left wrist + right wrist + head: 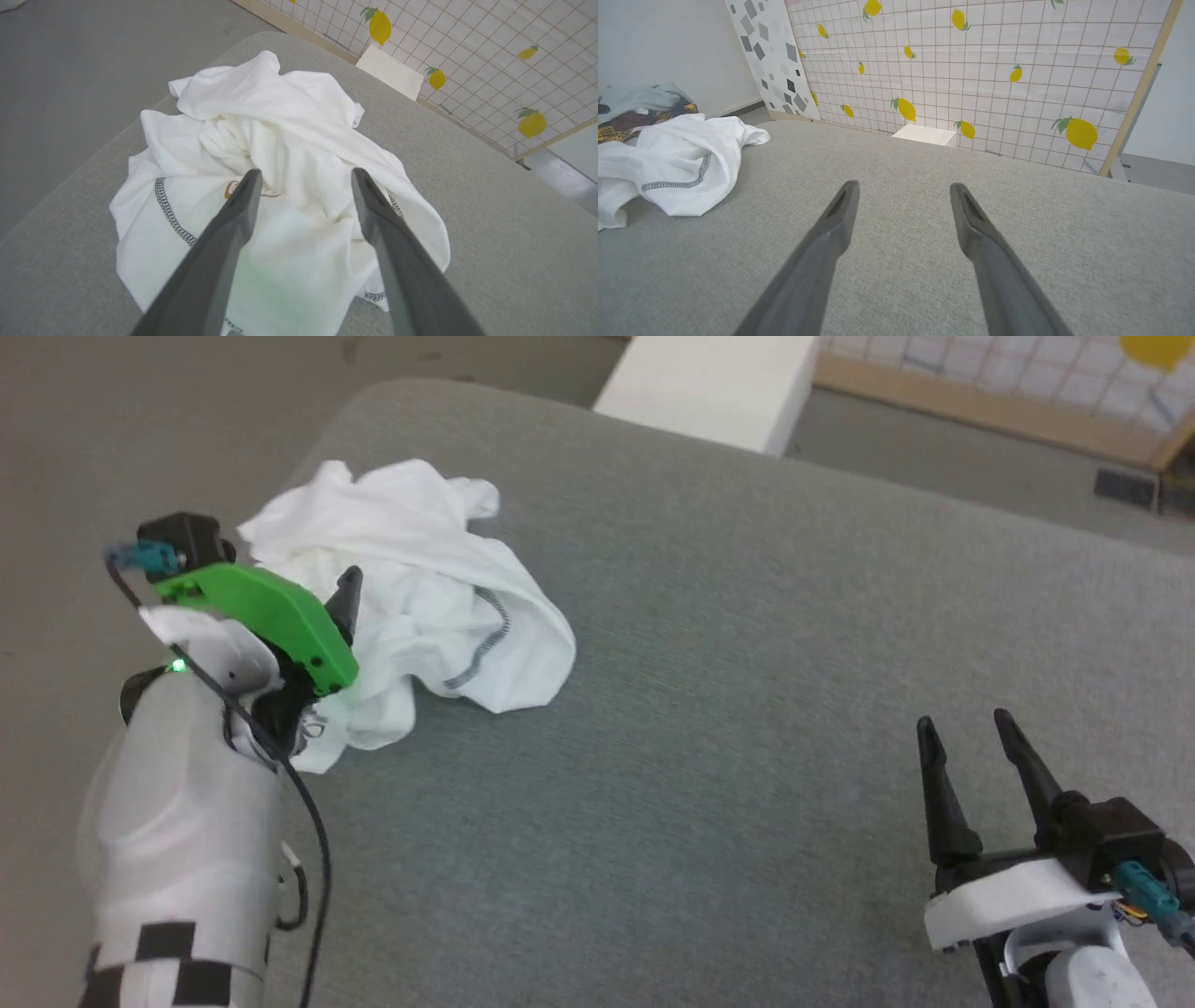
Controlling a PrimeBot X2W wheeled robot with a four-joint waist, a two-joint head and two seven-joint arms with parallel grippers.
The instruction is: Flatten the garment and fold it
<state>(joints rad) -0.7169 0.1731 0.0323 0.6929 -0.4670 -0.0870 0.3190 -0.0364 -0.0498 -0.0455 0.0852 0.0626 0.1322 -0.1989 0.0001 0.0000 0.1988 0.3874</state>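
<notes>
Garment crumpled in heap near left edge of grey padded surface. Left gripper just above heap, jaws apart. Right gripper well apart to right, jaws apart.

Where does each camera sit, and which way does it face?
Left wrist: on the left arm, looking down along the open left gripper at the crumpled garment.
Right wrist: on the right arm, looking along the open right gripper across the grey surface to the lemon wall.
Head: above, looking down; both grippers show.
Shared: the garment.
</notes>
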